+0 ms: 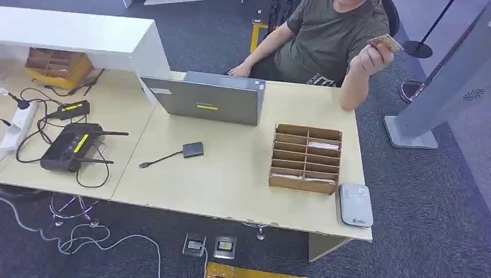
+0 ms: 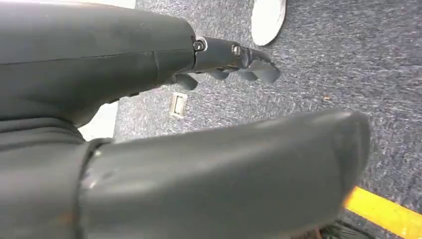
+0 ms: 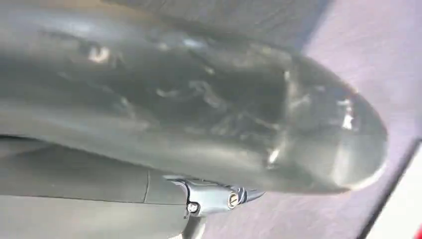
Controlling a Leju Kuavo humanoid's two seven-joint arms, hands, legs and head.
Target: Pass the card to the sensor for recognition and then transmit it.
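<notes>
The card (image 1: pixel 384 41) is pinched in the raised hand (image 1: pixel 370 57) of a person sitting at the far side of the desk (image 1: pixel 231 174), held up in the air beyond the desk's far right corner — no robot hand touches it. The grey sensor (image 1: pixel 355 204) lies flat at the near right corner of the desk, just beside a wooden rack (image 1: pixel 306 157) of slots with a few cards in them. An open laptop (image 1: pixel 205 99) stands along the far edge, and a small dark adapter (image 1: pixel 193 150) with a short cable lies mid-desk. Toward the left end sit a black router (image 1: pixel 68 147), a tangle of cables and a white power strip (image 1: pixel 17 123).

The left hand (image 2: pixel 219 64) hangs over grey carpet, its fingers (image 2: pixel 259 69) loosely apart and holding nothing. The right hand (image 3: pixel 224 129) appears as a blurred grey thumb very close to the lens — whether its fingers are apart or curled I cannot tell.
</notes>
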